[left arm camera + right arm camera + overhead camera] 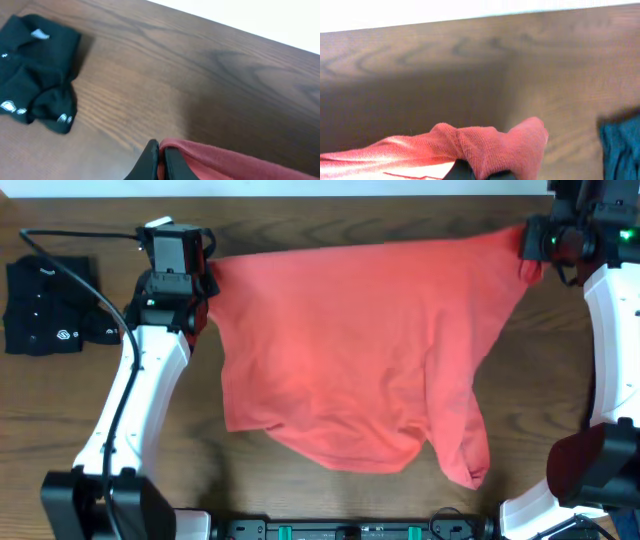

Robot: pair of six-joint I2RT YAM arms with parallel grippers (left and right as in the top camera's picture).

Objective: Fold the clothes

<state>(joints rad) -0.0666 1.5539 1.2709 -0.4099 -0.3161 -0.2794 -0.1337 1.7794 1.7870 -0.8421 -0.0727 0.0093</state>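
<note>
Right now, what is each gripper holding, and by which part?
Both hold the coral-red T-shirt: the left gripper pinches its far left corner, and the right gripper its far right corner.

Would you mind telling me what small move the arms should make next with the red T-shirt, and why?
Probably pull both corners apart and lower them, to spread the T-shirt flat on the table: the left gripper and right gripper each pinch a far corner, yet its near right part lies bunched.
</note>
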